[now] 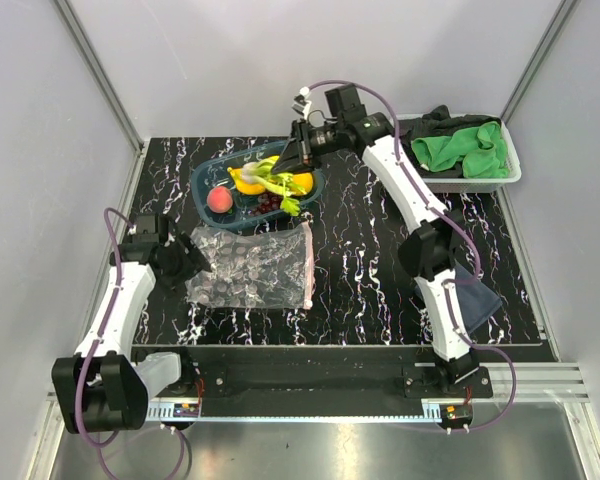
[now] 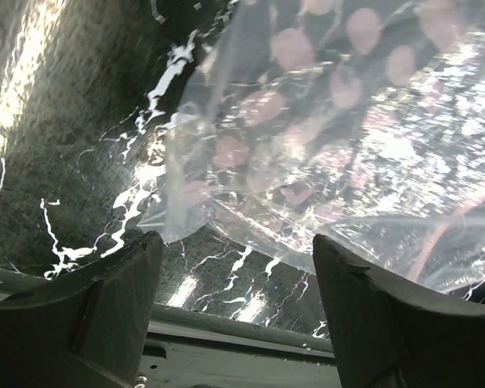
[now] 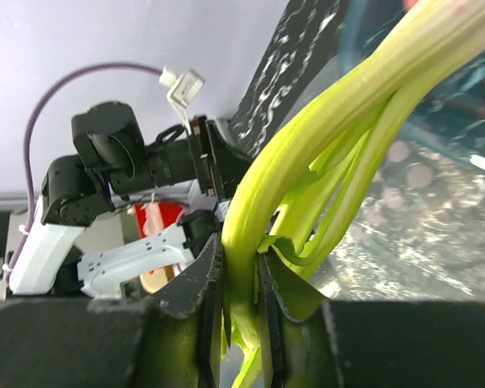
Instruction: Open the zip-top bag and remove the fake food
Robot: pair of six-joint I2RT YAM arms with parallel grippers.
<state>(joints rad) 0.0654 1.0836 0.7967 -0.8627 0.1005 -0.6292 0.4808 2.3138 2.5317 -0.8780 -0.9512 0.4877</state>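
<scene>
Pinching the green stalks of the celery (image 3: 307,162), the right pincer (image 3: 241,279) is pressed together on them, and only the thin stalks are seen between its fingers. This grip is shown closely in the right wrist view only. In the top view it is seen that this pincer is held over the blue-tinted tray (image 1: 202,182), where the banana bunch (image 1: 245,181), the lemon (image 1: 303,182), the peach (image 1: 219,200) and the grapes (image 1: 268,204) are lying.

The left pincer (image 2: 236,246) is spread wide, and nothing is held between its fingers (image 2: 105,307). The crinkly left edge of the zip-top bag (image 2: 347,145) is seen just beyond the fingertips; whether it is touched cannot be told. From above, the bag is shown lying flat on the counter (image 1: 380,280), just in front of the tray, with its pink-red zip strip (image 1: 308,265) along the right edge, far from the left pincer.
</scene>
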